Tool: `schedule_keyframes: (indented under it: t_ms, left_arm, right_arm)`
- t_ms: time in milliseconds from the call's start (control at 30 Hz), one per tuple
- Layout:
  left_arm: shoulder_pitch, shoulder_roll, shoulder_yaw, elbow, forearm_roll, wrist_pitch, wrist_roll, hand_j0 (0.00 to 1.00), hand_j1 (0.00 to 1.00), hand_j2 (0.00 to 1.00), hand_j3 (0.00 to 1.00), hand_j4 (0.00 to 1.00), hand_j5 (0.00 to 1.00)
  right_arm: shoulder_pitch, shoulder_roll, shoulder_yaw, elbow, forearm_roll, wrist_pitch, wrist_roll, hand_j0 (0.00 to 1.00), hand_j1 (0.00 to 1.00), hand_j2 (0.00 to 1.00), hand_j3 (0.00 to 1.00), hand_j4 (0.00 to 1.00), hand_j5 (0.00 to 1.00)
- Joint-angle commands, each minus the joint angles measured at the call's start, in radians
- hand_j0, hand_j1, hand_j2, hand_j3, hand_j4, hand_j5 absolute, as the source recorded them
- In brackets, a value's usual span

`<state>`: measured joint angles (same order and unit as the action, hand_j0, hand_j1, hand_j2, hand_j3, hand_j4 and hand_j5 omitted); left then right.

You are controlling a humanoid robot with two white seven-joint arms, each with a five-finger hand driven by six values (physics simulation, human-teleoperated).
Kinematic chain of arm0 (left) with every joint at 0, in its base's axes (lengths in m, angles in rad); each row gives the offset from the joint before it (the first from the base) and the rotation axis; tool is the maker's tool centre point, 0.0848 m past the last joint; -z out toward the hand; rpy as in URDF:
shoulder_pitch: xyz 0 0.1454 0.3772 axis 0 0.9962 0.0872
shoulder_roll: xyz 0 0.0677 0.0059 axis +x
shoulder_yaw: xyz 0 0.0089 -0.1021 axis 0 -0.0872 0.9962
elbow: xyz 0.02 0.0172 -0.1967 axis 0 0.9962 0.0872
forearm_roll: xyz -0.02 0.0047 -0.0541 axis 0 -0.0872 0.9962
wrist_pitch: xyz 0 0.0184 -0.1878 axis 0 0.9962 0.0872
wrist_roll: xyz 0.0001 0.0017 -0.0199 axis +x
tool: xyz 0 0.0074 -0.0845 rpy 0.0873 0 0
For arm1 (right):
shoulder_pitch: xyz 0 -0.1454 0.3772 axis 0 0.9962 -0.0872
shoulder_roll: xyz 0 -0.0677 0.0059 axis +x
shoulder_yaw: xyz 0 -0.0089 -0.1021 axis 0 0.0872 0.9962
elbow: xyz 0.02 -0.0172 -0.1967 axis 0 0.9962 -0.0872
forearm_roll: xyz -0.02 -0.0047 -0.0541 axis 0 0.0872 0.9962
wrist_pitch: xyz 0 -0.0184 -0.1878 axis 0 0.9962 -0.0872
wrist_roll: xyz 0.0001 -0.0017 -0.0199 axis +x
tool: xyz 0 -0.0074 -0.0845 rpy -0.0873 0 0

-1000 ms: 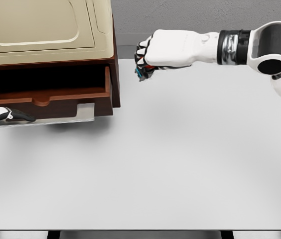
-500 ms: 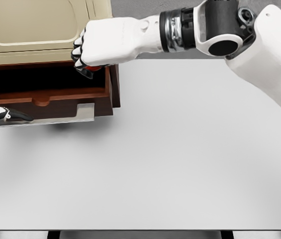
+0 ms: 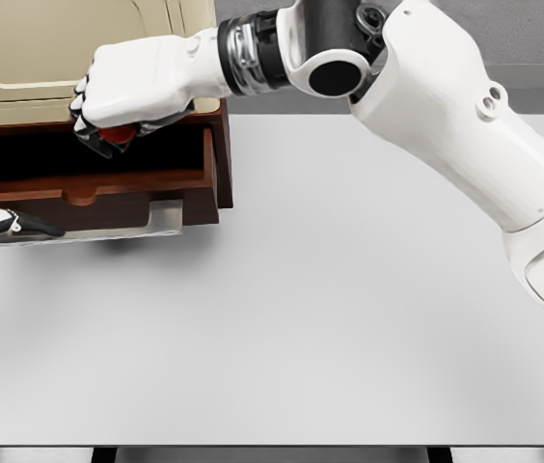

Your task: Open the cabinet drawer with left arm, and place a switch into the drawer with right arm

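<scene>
At nine o'clock, at the picture's edge, the left hand [image 3: 2, 224] is seen beside the drawer's front panel; whether its fingers are spread or closed cannot be told. Toward ten o'clock, the brown drawer [image 3: 89, 183] is pulled out of the cream-topped cabinet [image 3: 79, 48]. Above its dark interior, the right hand [image 3: 132, 92] is held with fingers curled tightly around the red switch [image 3: 116, 135]. From there to three o'clock, the white table [image 3: 349, 318] is crossed by the right arm.
</scene>
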<state>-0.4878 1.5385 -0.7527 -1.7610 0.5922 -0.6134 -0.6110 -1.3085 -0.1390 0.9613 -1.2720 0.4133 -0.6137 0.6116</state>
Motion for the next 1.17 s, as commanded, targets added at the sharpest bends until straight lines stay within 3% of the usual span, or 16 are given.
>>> schedule_keyframes:
  t_ms: [0, 67, 133, 300, 367, 433, 500, 533, 600, 700, 733, 800, 967, 1133]
  left_arm:
    - [-0.002, 0.0, 0.001, 0.0, 0.008, 0.003, 0.0, 1.0, 1.0, 1.0, 1.0, 1.0, 1.0]
    - [-0.002, 0.0, 0.001, 0.0, 0.008, 0.003, 0.0, 1.0, 1.0, 1.0, 1.0, 1.0, 1.0]
    - [0.0, 0.0, 0.001, 0.0, 0.008, 0.003, 0.0, 1.0, 1.0, 1.0, 1.0, 1.0, 1.0]
    - [0.0, 0.0, 0.001, 0.0, 0.008, 0.003, 0.0, 1.0, 1.0, 1.0, 1.0, 1.0, 1.0]
    - [0.0, 0.0, 0.001, 0.0, 0.008, 0.003, 0.0, 1.0, 1.0, 1.0, 1.0, 1.0, 1.0]
    - [0.0, 0.0, 0.001, 0.0, 0.008, 0.003, 0.0, 1.0, 1.0, 1.0, 1.0, 1.0, 1.0]
    - [0.0, -0.001, 0.001, 0.0, 0.008, 0.003, 0.0, 1.0, 1.0, 1.0, 1.0, 1.0, 1.0]
    - [0.0, 0.0, 0.001, 0.0, 0.008, 0.003, 0.0, 1.0, 1.0, 1.0, 1.0, 1.0, 1.0]
    - [0.0, -0.001, 0.001, 0.0, 0.008, 0.003, 0.0, 1.0, 1.0, 1.0, 1.0, 1.0, 1.0]
    - [0.0, -0.001, 0.001, 0.0, 0.009, 0.003, 0.0, 1.0, 1.0, 1.0, 1.0, 1.0, 1.0]
    - [0.0, -0.001, 0.001, 0.0, 0.009, 0.003, 0.0, 1.0, 1.0, 1.0, 1.0, 1.0, 1.0]
    - [0.0, -0.003, 0.0, 0.0, 0.009, 0.003, 0.0, 1.0, 1.0, 1.0, 1.0, 1.0, 1.0]
    - [0.0, -0.003, 0.0, 0.0, 0.009, 0.003, 0.0, 1.0, 1.0, 1.0, 1.0, 1.0, 1.0]
    - [-0.002, -0.003, 0.0, 0.003, 0.009, 0.003, 0.0, 1.0, 1.0, 1.0, 1.0, 1.0, 1.0]
  right_arm:
    - [0.0, 0.019, -0.001, 0.049, -0.001, 0.003, -0.001, 0.46, 0.46, 0.46, 0.46, 0.46, 0.46]
    - [0.0, 0.039, 0.0, 0.072, 0.005, 0.003, -0.001, 0.55, 0.55, 0.55, 0.55, 0.55, 0.55]
    - [0.0, 0.055, 0.001, 0.071, 0.009, 0.003, -0.001, 1.0, 1.0, 1.0, 1.0, 1.0, 1.0]
    - [-0.011, 0.064, -0.003, 0.06, 0.007, 0.003, -0.001, 1.0, 1.0, 1.0, 1.0, 1.0, 1.0]
    - [-0.008, 0.044, -0.007, 0.005, 0.005, 0.003, -0.001, 1.0, 1.0, 1.0, 1.0, 1.0, 1.0]
    - [0.003, -0.043, -0.013, -0.121, -0.002, 0.003, -0.001, 1.0, 1.0, 1.0, 1.0, 1.0, 1.0]
    - [0.057, -0.214, -0.059, -0.346, -0.005, 0.003, -0.001, 1.0, 1.0, 1.0, 1.0, 1.0, 1.0]
    - [0.092, -0.293, -0.102, -0.417, -0.005, 0.003, -0.001, 1.0, 1.0, 1.0, 1.0, 1.0, 1.0]
    - [0.198, -0.527, -0.206, -0.448, -0.134, 0.003, -0.001, 1.0, 1.0, 1.0, 1.0, 1.0, 1.0]
    - [0.403, -0.8, -0.274, -0.486, -0.142, 0.003, -0.001, 1.0, 1.0, 1.0, 1.0, 1.0, 1.0]
    - [0.454, -0.837, -0.273, -0.486, -0.142, 0.003, -0.001, 1.0, 1.0, 1.0, 1.0, 1.0, 1.0]
    - [0.483, -0.89, -0.273, -0.486, -0.142, 0.003, -0.001, 1.0, 1.0, 1.0, 1.0, 1.0, 1.0]
    - [0.532, -0.924, -0.263, -0.486, -0.142, 0.003, -0.001, 1.0, 1.0, 1.0, 1.0, 1.0, 1.0]
    - [0.538, -0.926, -0.268, -0.486, -0.143, 0.003, -0.001, 1.0, 1.0, 1.0, 1.0, 1.0, 1.0]
